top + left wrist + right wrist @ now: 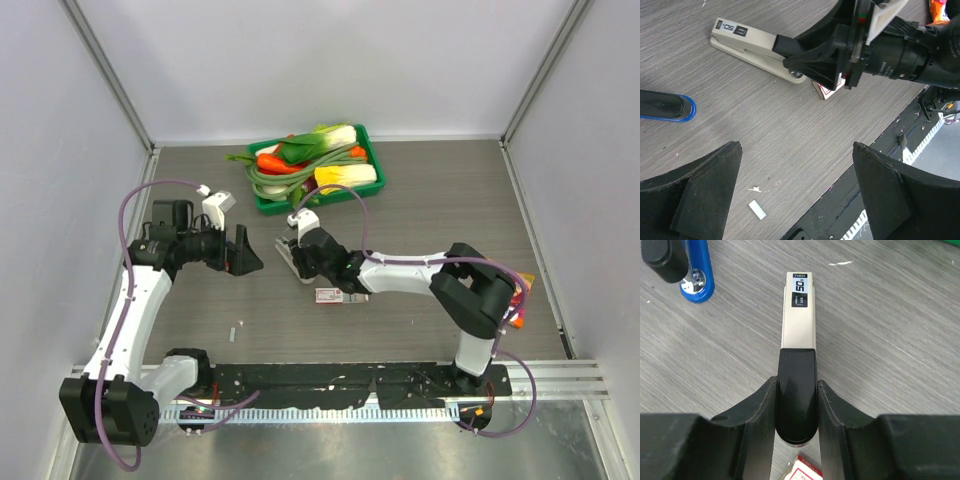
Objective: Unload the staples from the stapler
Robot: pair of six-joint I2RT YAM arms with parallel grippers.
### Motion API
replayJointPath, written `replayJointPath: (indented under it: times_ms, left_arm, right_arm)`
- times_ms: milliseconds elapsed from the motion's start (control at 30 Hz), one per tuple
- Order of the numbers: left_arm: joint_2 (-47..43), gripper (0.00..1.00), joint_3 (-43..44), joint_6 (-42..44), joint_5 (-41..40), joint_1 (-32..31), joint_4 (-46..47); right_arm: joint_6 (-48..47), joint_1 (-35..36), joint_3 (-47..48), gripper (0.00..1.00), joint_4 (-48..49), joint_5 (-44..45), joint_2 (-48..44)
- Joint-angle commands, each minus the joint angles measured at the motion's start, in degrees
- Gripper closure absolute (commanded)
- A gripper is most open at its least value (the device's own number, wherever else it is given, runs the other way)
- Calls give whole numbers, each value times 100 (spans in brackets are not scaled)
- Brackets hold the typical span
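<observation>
Risk: right gripper (797,405) jaws clench only black front of stapler (799,325); body may pivot or slip when pried. Left gripper (796,150) jaws released, empty. Loose strip, probably staples (758,210), on bench near left arm; any inside unseen. Obstructions: blue stapler (697,280) near rear, staple box (827,91) beside right jaws.

In your right wrist view, the right tool (797,385) partly hides the front of the long beige-and-black stapler (799,330), and the bottom edge cuts off the flat red-and-white staple box (802,471). In the left wrist view, the blue plastic stapler (662,105) runs off the left edge, and the pale sliver (758,209) is too small to identify.
</observation>
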Motion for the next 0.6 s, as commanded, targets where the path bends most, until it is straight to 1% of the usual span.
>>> replayJointPath:
  times_ms: [0, 67, 100, 167, 200, 267, 300, 567]
  left_arm:
    - [-148, 4, 232, 169, -28, -20, -36]
    - [-165, 4, 206, 169, -37, -20, -18]
    - [-165, 4, 197, 169, -45, -20, -9]
    - [-191, 4, 171, 160, -37, -12, 26]
    - [-200, 4, 153, 152, -45, -20, 35]
    - [-218, 4, 153, 151, -54, -20, 43]
    - [-244, 4, 144, 160, -72, -20, 43]
    - [-341, 3, 162, 248, -133, -20, -36]
  right_arm:
    - [118, 11, 1045, 99, -1043, 337, 245]
    - [127, 11, 1310, 96, -1591, 347, 430]
    - [127, 11, 1493, 89, -1889, 321, 466]
    - [109, 11, 1635, 81, -2102, 294, 527]
    - [92, 11, 1697, 72, -2250, 294, 554]
    - [66, 11, 1977, 67, -2479, 312, 633]
    - [39, 11, 2083, 65, -2768, 329, 764]
    - [-180, 11, 2892, 62, -3683, 250, 1204]
